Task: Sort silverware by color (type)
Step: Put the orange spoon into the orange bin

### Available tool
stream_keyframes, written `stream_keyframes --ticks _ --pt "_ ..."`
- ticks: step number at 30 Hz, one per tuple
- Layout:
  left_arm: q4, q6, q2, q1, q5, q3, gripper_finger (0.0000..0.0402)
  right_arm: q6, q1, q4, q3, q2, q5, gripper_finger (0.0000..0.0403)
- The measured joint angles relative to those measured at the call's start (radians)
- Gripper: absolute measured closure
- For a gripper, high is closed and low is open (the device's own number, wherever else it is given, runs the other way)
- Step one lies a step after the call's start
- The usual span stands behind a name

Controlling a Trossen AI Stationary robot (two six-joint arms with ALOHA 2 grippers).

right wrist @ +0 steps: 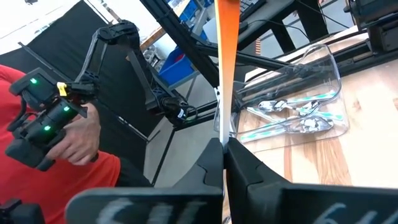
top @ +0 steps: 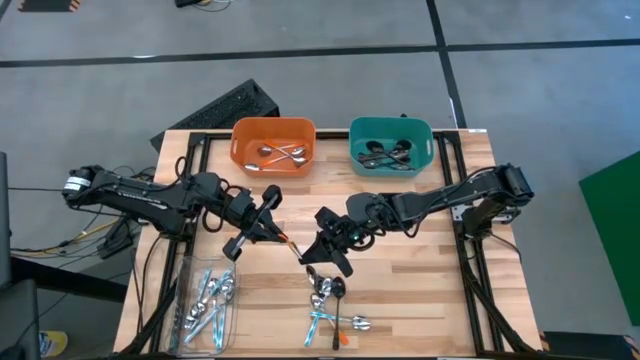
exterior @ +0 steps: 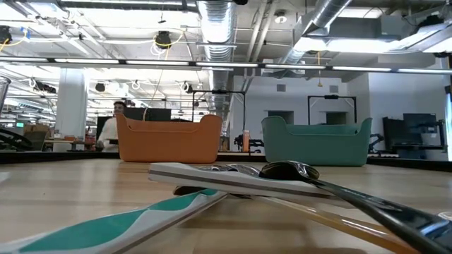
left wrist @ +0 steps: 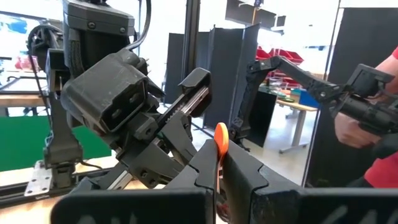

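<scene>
While both arms meet over the middle of the tabletop (top: 420, 290), one orange-handled spoon (top: 289, 243) is pinched at once by the left hand (top: 272, 232) and the right hand (top: 318, 247), each with its fingers pressed together on the handle. In the left wrist view the orange tip (left wrist: 221, 138) stands up between that hand's fingers; the right wrist view shows the orange handle (right wrist: 225, 56) running up from its own closed fingers.

Two bins stand at the far edge: an orange bin (top: 273, 145) and a teal bin (top: 391, 145), each holding several spoons, too tangled to count. One clear tray (top: 206, 305) at the near left holds light-blue-handled spoons, again too many to count surely. A loose heap of spoons (top: 333, 308) lies near the front edge.

A person in a red sleeve (right wrist: 56, 174) holds a controller (right wrist: 38, 118) beyond the table.
</scene>
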Motion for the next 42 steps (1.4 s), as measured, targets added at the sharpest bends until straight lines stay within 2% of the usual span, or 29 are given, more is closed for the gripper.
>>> stream_keyframes --ticks 10,15,22,27,29,33,35,39,42 --pt "0.002 -0.006 0.0 0.005 0.016 0.0 0.0401 0.0 0.0 0.002 0.0 0.0 0.002 0.039" --pt "-0.017 -0.006 -0.004 0.016 -0.051 0.0 0.0401 0.02 -0.005 -0.04 0.001 -0.002 0.018 0.0368" --pt "-0.087 -0.042 -0.034 0.095 -0.146 0.0 0.0401 0.057 -0.033 -0.198 0.0 -0.022 0.182 0.0306" --pt "-0.145 -0.046 -0.059 0.167 -0.193 0.001 0.0401 0.099 -0.052 -0.366 0.0 -0.086 0.379 0.0276" --pt "-0.158 -0.046 -0.069 0.193 -0.255 0.002 0.0401 0.125 -0.067 -0.491 -0.001 -0.133 0.463 0.0269" --pt "-0.205 -0.034 -0.086 0.253 -0.477 0.009 0.0401 0.146 -0.11 -0.675 0.0 -0.225 0.595 0.0264" --pt "-0.224 -0.033 -0.086 0.295 -0.555 0.009 0.0401 0.143 -0.136 -0.725 0.0 -0.263 0.613 0.0265" --pt "-0.308 -0.039 -0.072 0.405 -0.59 0.009 0.0401 0.094 -0.185 -0.782 0.001 -0.317 0.613 0.027" --pt "-0.381 -0.059 -0.039 0.49 -0.664 0.009 0.0401 0.057 -0.212 -0.796 0.0 -0.333 0.611 0.027"
